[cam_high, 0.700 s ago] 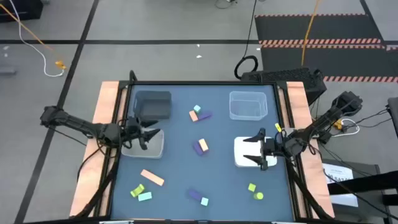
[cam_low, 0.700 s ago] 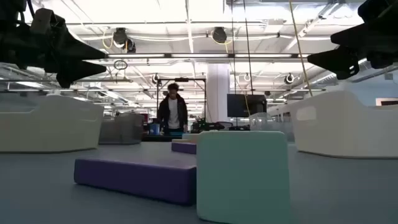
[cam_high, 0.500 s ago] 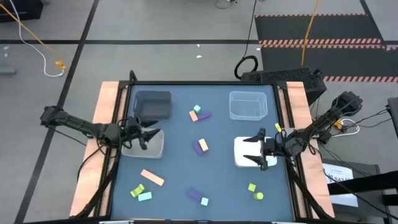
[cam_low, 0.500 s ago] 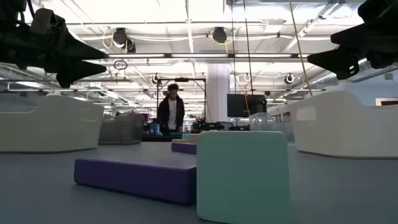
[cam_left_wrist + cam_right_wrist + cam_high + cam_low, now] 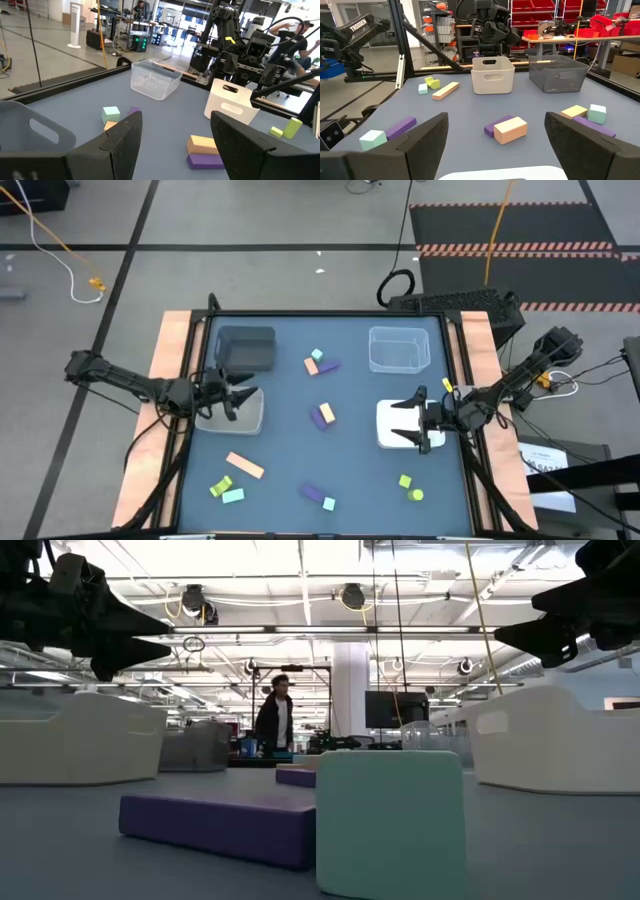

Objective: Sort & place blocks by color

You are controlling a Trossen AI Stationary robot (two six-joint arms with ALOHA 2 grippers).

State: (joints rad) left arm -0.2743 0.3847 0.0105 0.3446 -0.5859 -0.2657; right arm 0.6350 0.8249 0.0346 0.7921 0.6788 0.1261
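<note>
The left tool [image 5: 243, 393] hangs with its fingers spread and nothing between them, above the white bin [image 5: 236, 412] on the left side of the table [image 5: 290, 450]. The right tool [image 5: 407, 416] is likewise open and empty, over the second white bin [image 5: 392, 426] on the right side.

Beyond the left tool stands the dark grey bin [image 5: 246, 348] at the far left; the clear bin [image 5: 398, 349] sits at the far right.

The blocks lie loose on the table, none inside a bin as far as can be seen:
- Far centre: a teal cube [image 5: 317, 355], an orange piece [image 5: 311, 366] and a purple bar [image 5: 328, 365], close together.
- Centre: an orange block [image 5: 327, 412] touching a purple block [image 5: 318, 418].
- Near left: a long orange bar [image 5: 245, 466], a yellow-green bar [image 5: 221, 485], a teal piece [image 5: 233, 496].
- Near centre: a purple bar [image 5: 312, 493] beside a teal cube [image 5: 329, 504] (these two fill the low view).
- Near right: two yellow-green pieces [image 5: 405, 481].

A person [image 5: 274, 720] stands in the room behind.
</note>
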